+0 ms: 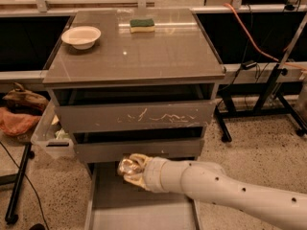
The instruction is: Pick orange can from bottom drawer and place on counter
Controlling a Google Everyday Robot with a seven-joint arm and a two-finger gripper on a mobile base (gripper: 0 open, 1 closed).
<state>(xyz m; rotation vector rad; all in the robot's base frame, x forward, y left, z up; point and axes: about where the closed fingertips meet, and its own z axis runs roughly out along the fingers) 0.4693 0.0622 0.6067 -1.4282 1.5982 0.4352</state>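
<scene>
The bottom drawer [139,210] is pulled open at the foot of the cabinet, and the part of its flat grey floor that shows is bare. My gripper [128,170] is over the drawer's back part, just in front of the middle drawer's face. It is shut on the orange can [125,167], a shiny brownish-orange thing held clear of the drawer floor. My pale arm [225,190] reaches in from the lower right. The counter [158,51] is the glossy top of the cabinet, well above the gripper.
A white bowl [81,36] sits at the counter's back left and a green-and-yellow sponge [142,25] at its back middle. A clear bin [50,138] stands against the cabinet's left side. Black stand legs [268,95] and an orange cable [254,35] are to the right.
</scene>
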